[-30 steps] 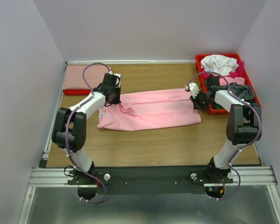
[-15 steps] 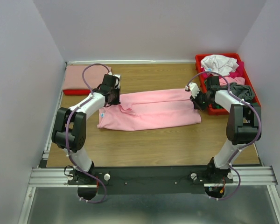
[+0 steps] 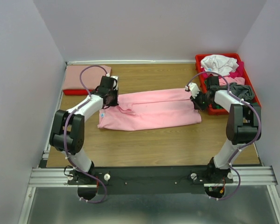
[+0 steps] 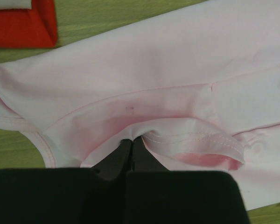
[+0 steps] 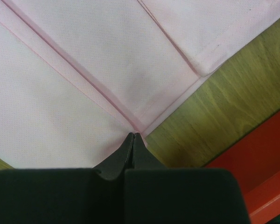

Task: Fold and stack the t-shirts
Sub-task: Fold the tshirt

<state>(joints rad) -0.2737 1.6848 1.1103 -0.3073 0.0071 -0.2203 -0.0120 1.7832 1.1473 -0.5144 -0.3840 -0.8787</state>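
Note:
A light pink t-shirt [image 3: 149,111], folded lengthwise into a long band, lies across the middle of the wooden table. My left gripper [image 3: 113,98] is at its left end near the sleeve, shut on a fold of the pink cloth [image 4: 177,93] that rises round the fingertips [image 4: 126,148]. My right gripper [image 3: 196,102] is at the shirt's right end, shut on its hemmed corner [image 5: 130,70] low over the table. A folded salmon t-shirt [image 3: 86,76] lies on a red one [image 3: 74,92] at the back left.
A red plastic tray [image 3: 226,56] at the back right holds white [image 3: 218,63], magenta [image 3: 236,72] and grey [image 3: 243,92] shirts; its wall [image 5: 266,168] is close to my right gripper. Walls close the table on three sides.
My left arm has shifted slightly to the left and front, still gripping the cloth. The right arm and the shirt's right end have not moved.

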